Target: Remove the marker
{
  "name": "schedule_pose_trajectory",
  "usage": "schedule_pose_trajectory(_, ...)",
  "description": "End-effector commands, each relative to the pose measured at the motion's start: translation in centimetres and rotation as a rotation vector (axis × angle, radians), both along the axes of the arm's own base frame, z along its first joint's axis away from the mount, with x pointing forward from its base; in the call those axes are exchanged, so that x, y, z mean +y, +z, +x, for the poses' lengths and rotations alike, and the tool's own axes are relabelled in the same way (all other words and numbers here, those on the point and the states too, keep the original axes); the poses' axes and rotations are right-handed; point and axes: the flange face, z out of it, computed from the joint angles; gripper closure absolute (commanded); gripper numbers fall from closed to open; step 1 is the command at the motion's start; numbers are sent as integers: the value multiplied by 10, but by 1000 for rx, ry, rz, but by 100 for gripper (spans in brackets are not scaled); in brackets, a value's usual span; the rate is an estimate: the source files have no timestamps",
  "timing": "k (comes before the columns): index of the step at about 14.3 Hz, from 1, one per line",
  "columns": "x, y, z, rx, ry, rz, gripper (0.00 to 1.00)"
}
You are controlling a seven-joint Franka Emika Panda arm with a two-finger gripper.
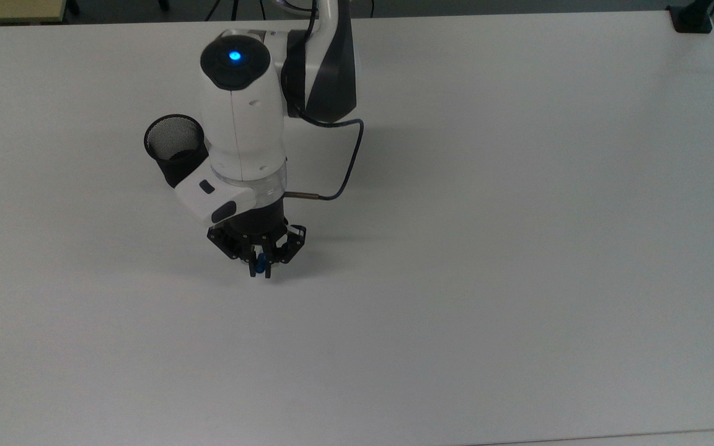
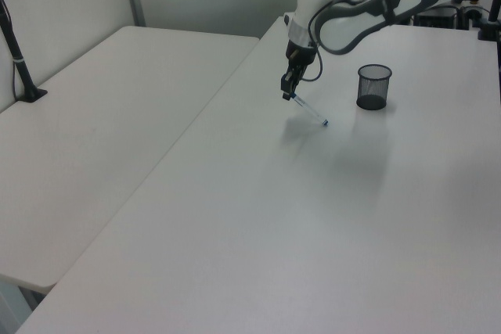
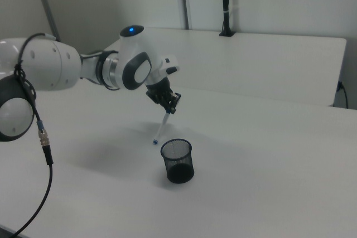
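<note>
Left view: slim white blue-tipped marker (image 2: 310, 110) slants down from the black two-finger gripper (image 2: 289, 95) — clamped at its top end — clear of the black mesh cup (image 2: 373, 87).

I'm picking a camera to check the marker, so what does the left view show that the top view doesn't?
The left view alone shows the marker's whole white barrel slanting down from the gripper, its low end near the table. The top view alone looks down into the mesh cup's open mouth and on the marker's blue top. Both show the jaws shut on the marker, away from the cup.
</note>
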Motion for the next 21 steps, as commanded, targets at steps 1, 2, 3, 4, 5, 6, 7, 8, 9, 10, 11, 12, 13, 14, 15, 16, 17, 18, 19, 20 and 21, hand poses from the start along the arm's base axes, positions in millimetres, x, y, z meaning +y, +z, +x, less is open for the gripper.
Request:
schedule_pose_trajectory(1,5,-44,9,-20,-30,-42,92)
schedule_pose_trajectory(2,5,-49,9,-14,-30,-42,87)
schedule_pose_trajectory(3,4,-50,9,-13,-32,-41,77)
schedule_pose_trajectory(4,2,-49,9,-14,-42,-35,65)
schedule_pose_trajectory(5,-1,-44,10,-21,-51,-28,53)
schedule_pose_trajectory(6,-2,-35,10,-33,-64,-18,42)
schedule_pose_trajectory(7,-10,-12,10,-60,-113,5,27)
schedule_pose_trajectory(8,-13,24,7,-100,-129,11,0)
schedule_pose_trajectory(9,-11,51,0,-91,-129,14,0)
schedule_pose_trajectory(10,-14,71,-8,-56,-138,13,0)
schedule_pose_trajectory(11,-16,95,-16,-36,-145,14,0)
schedule_pose_trajectory(12,-17,134,-32,-26,-155,18,0)
schedule_pose_trajectory(13,-17,156,-43,-10,-159,20,0)
schedule_pose_trajectory(14,-18,185,-62,31,-166,20,0)
schedule_pose_trajectory(15,-21,220,-86,55,-176,24,0)
schedule_pose_trajectory(16,-27,244,-104,69,-189,29,0)
schedule_pose_trajectory(17,-29,263,-122,92,-197,31,0)
schedule_pose_trajectory(18,-29,279,-138,111,-200,33,0)
schedule_pose_trajectory(19,-28,287,-151,132,-203,34,0)
schedule_pose_trajectory(20,-28,295,-163,143,-204,36,0)
schedule_pose_trajectory(21,-28,298,-176,172,-206,37,0)
